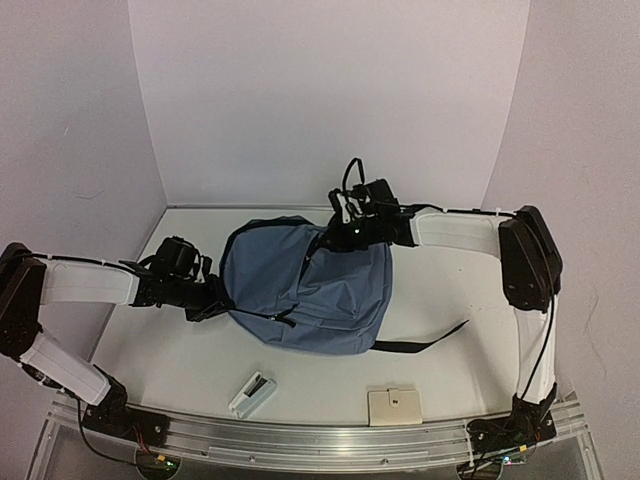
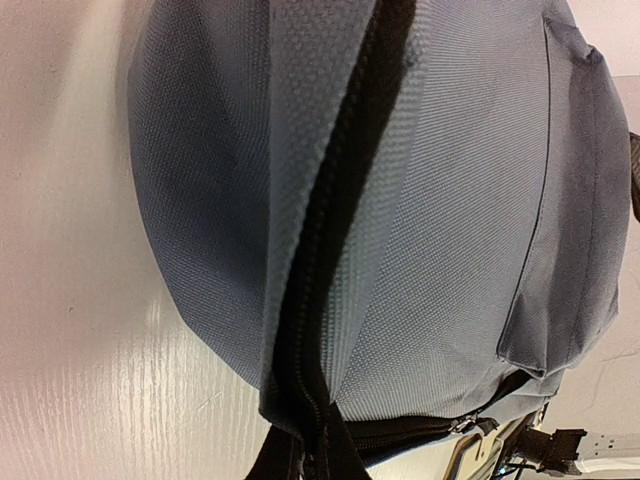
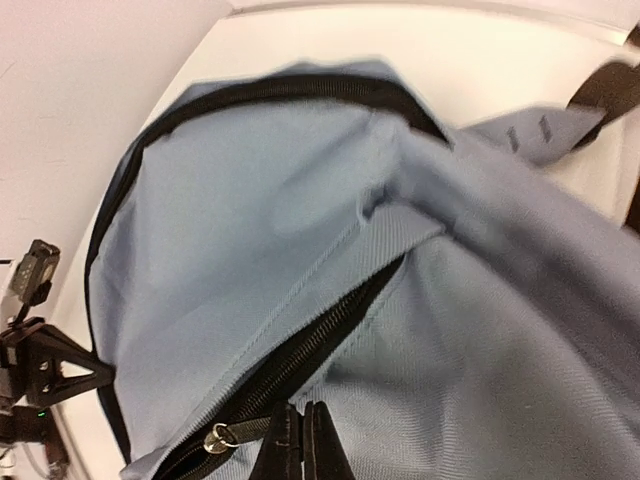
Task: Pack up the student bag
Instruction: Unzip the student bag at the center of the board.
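The slate-blue student bag (image 1: 310, 285) lies flat in the middle of the table. My left gripper (image 1: 207, 296) is at its left edge. In the left wrist view its black fingers (image 2: 272, 462) are shut on the bag's seam with the black zipper (image 2: 318, 300) between them. My right gripper (image 1: 345, 234) is at the bag's far top edge. In the right wrist view its gripper (image 3: 302, 445) is shut, and the zipper pull (image 3: 240, 432) with its metal ring runs in between the tips. The zipper (image 3: 310, 345) beside it is partly open.
A small white and black box (image 1: 252, 393) and a beige flat card-like item (image 1: 395, 406) lie near the table's front edge. A black strap (image 1: 425, 342) trails from the bag to the right. White walls close in the back and both sides.
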`<state>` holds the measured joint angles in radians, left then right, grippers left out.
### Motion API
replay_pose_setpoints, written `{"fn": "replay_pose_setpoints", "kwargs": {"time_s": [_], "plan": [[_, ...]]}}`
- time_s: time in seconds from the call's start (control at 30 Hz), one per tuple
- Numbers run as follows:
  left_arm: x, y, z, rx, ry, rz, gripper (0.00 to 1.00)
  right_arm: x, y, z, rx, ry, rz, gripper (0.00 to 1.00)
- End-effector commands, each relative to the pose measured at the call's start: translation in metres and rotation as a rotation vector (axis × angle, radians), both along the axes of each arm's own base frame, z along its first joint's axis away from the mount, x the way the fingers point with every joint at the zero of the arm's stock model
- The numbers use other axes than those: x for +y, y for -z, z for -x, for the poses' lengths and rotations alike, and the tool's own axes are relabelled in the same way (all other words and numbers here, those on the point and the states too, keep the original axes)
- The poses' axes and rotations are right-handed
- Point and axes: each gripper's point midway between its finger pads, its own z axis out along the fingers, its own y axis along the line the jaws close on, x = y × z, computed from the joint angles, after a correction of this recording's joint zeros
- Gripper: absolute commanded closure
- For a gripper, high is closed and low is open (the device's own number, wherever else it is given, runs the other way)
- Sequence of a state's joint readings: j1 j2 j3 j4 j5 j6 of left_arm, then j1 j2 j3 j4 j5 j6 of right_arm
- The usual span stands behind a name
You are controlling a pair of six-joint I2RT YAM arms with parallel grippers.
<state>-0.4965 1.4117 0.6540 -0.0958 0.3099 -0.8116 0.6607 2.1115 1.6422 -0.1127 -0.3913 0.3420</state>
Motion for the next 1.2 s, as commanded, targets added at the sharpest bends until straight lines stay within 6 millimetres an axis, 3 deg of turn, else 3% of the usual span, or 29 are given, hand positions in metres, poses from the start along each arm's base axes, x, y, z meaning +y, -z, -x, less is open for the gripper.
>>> {"fn": "replay_pose_setpoints", "kwargs": {"time_s": [0.0, 0.13, 0.37, 0.53, 0.63, 0.7, 0.77, 0.83, 0.9, 0.97, 1.03, 1.1, 1.17], "plan": [[0.004, 0.005, 0.011, 0.039, 0.014, -0.022, 1.0, -0.011, -0.073, -0.028, -0.328, 0.125, 0.064, 1.0], [0.005, 0.007, 0.017, 0.051, 0.022, -0.021, 1.0, -0.022, -0.081, -0.045, -0.474, 0.233, 0.184, 1.0], [0.004, 0.009, 0.031, 0.086, 0.056, -0.003, 1.0, -0.051, -0.08, -0.085, -0.562, 0.479, 0.321, 1.0], [-0.004, 0.007, 0.046, 0.098, 0.119, 0.009, 1.0, -0.048, -0.072, -0.105, -0.568, 0.53, 0.331, 1.0], [-0.011, 0.003, 0.052, 0.093, 0.16, 0.006, 1.0, -0.036, -0.07, -0.107, -0.553, 0.491, 0.294, 1.0], [-0.017, 0.001, 0.056, 0.09, 0.187, 0.011, 1.0, -0.026, -0.077, -0.102, -0.539, 0.439, 0.243, 1.0], [-0.022, -0.004, 0.057, 0.081, 0.206, 0.026, 1.0, -0.012, -0.089, -0.089, -0.51, 0.345, 0.167, 0.93], [-0.026, -0.012, 0.056, 0.06, 0.218, 0.037, 0.96, 0.001, -0.102, -0.068, -0.471, 0.24, 0.086, 0.69], [-0.024, -0.023, 0.052, 0.025, 0.206, 0.022, 0.88, 0.002, -0.118, -0.047, -0.431, 0.185, 0.013, 0.54], [-0.017, -0.037, 0.045, -0.028, 0.179, -0.009, 0.73, -0.011, -0.128, -0.027, -0.393, 0.193, -0.018, 0.45], [-0.004, -0.047, 0.039, -0.066, 0.132, -0.065, 0.53, -0.031, -0.125, -0.009, -0.348, 0.222, -0.006, 0.35], [0.009, -0.054, 0.034, -0.088, 0.085, -0.123, 0.37, -0.051, -0.122, 0.008, -0.306, 0.256, -0.006, 0.31], [0.017, -0.059, 0.028, -0.099, 0.063, -0.16, 0.27, -0.067, -0.115, 0.022, -0.267, 0.286, 0.0, 0.28]]}}
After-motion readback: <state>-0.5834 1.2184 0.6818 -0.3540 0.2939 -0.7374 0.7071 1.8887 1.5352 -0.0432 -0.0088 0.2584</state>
